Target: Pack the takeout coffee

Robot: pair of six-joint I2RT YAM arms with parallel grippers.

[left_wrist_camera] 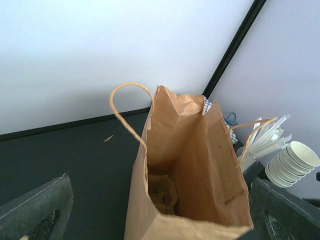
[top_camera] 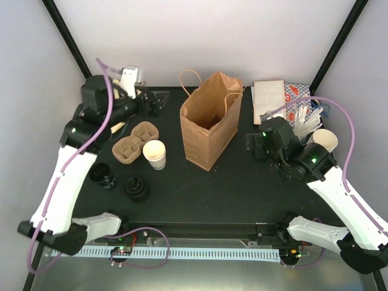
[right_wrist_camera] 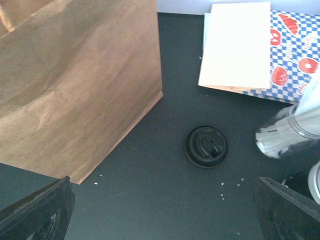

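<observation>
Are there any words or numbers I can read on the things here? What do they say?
Nothing here can be read.
On the white paper cup: any print is too small to read.
On the blue-checked paper: red pictures, and small lettering I can't read.
On the black lid: raised marks, unreadable.
On the brown paper bag: none.

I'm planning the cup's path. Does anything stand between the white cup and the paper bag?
Nothing visible does. Only bare table lies between the takeout coffee and the paper bag, which stands upright, mouth open. The cup carrier sits on the cup's other side, away from the bag.
</observation>
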